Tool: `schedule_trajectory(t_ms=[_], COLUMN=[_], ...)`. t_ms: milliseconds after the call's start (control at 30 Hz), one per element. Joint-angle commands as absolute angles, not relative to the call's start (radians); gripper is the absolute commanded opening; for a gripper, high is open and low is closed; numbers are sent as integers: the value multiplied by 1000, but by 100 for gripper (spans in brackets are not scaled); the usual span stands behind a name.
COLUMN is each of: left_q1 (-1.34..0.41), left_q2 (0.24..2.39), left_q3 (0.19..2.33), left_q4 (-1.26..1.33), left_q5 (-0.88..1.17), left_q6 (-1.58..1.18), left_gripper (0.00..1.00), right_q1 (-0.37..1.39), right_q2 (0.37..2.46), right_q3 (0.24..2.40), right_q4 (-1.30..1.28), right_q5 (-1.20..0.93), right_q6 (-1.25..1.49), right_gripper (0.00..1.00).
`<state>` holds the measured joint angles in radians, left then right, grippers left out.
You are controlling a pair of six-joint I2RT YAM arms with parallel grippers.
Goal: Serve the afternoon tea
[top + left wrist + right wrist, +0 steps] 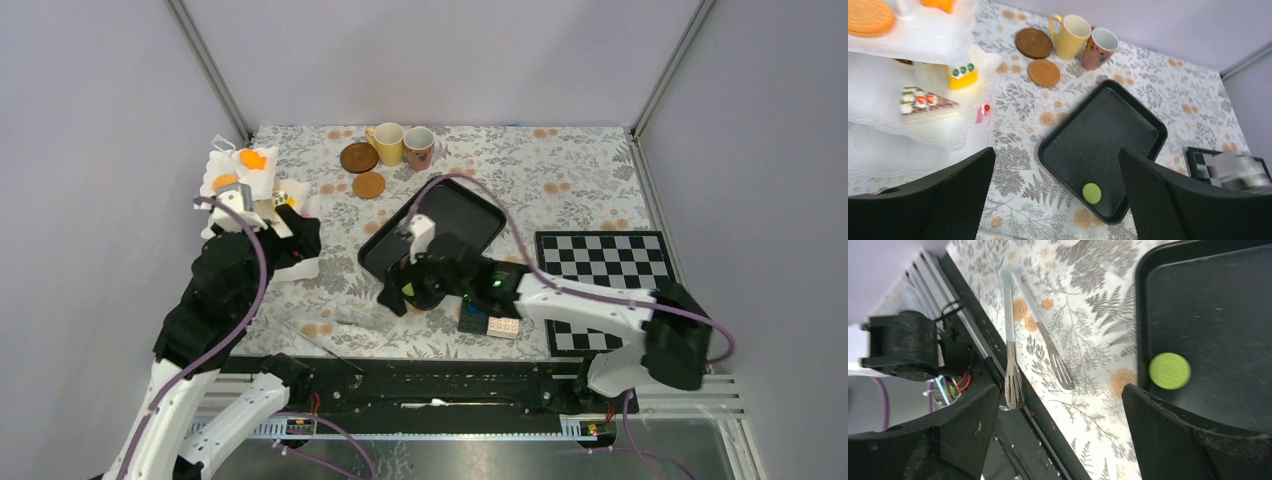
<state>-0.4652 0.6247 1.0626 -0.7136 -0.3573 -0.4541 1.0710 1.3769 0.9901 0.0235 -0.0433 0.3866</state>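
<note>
A green cookie [408, 291] lies on the near corner of the black tray [460, 215]. My right gripper [397, 299] hovers open and empty just beside it; in the right wrist view [1060, 435] the cookie [1169, 370] sits next to one finger. My left gripper [300, 238] is open and empty by the white tiered stand [240, 185], which holds an orange cookie [868, 17], a yellow cake [963, 76] and a cake slice [925, 102]. A yellow mug [388, 143], a pinkish mug [419, 148] and two brown coasters [359, 157] [368, 185] stand at the back.
Metal tongs [1033, 340] lie at the table's near edge, left of the tray. A blue and black brick stack [490, 322] sits under the right arm. A chessboard [605, 275] lies at the right.
</note>
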Motion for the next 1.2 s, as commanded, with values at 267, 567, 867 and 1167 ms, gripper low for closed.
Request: schedule_trajectory(t_ms=[267, 567, 867, 1167], left_q1=[-465, -466, -465, -466], left_q2=[507, 481, 503, 542], left_q3=[1099, 1053, 1025, 1035], left_q4=[-809, -813, -799, -799], left_q5=[-486, -501, -482, -472], left_q6=[-390, -401, -415, -417], left_gripper=[96, 97, 97, 96], right_q1=[1264, 1319, 1322, 1323], right_q2=[1840, 1963, 2009, 2016], right_q3=[1240, 1289, 1291, 1239], right_q4=[213, 125, 133, 210], right_q5=[-90, 133, 258, 246], right_q6=[189, 12, -99, -150], right_gripper=[86, 86, 56, 31])
